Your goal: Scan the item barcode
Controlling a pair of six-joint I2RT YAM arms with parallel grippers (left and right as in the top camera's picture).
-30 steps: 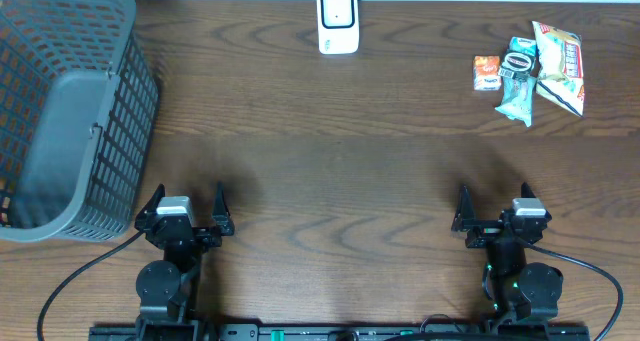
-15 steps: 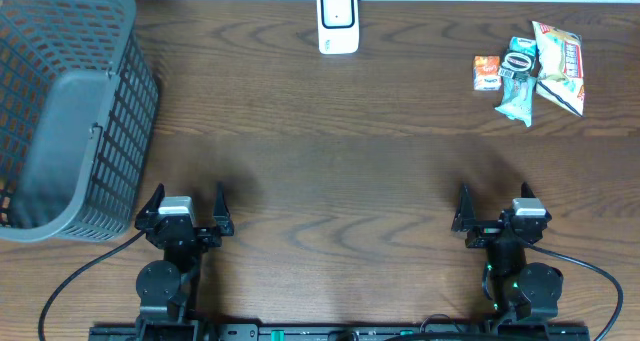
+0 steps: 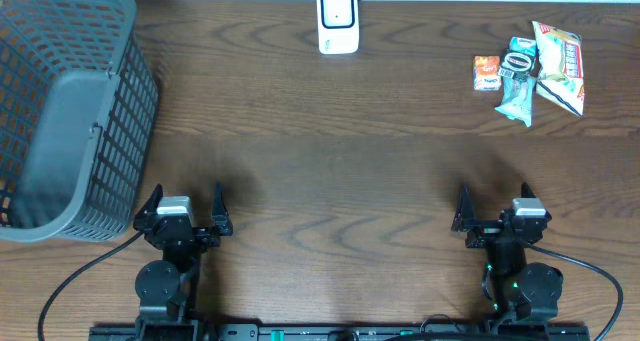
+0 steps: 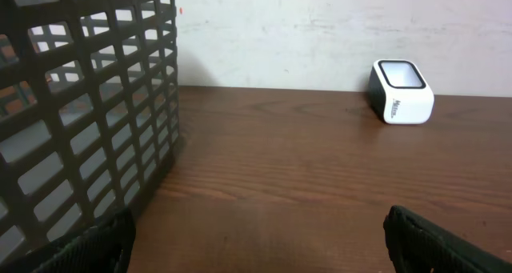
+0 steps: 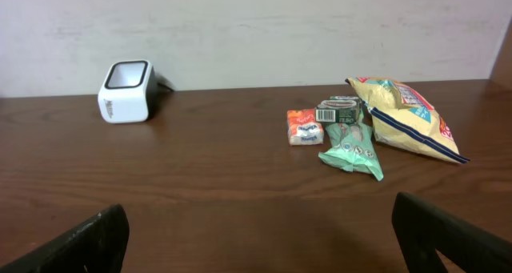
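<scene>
Several snack items lie in a cluster at the back right: an orange pack (image 3: pixel 486 72) (image 5: pixel 304 127), a small green box (image 3: pixel 519 57) (image 5: pixel 338 111), a mint-green wrapper (image 3: pixel 517 99) (image 5: pixel 354 150) and a yellow chip bag (image 3: pixel 560 66) (image 5: pixel 405 115). The white barcode scanner (image 3: pixel 338 20) (image 4: pixel 402 92) (image 5: pixel 126 92) stands at the back centre. My left gripper (image 3: pixel 187 209) (image 4: pixel 258 245) rests open near the front left with nothing between its fingers. My right gripper (image 3: pixel 497 211) (image 5: pixel 260 241) rests open near the front right, far from the items.
A dark grey mesh basket (image 3: pixel 62 106) (image 4: pixel 84 105) stands at the left, just beyond the left gripper. A pale wall runs behind the table's far edge.
</scene>
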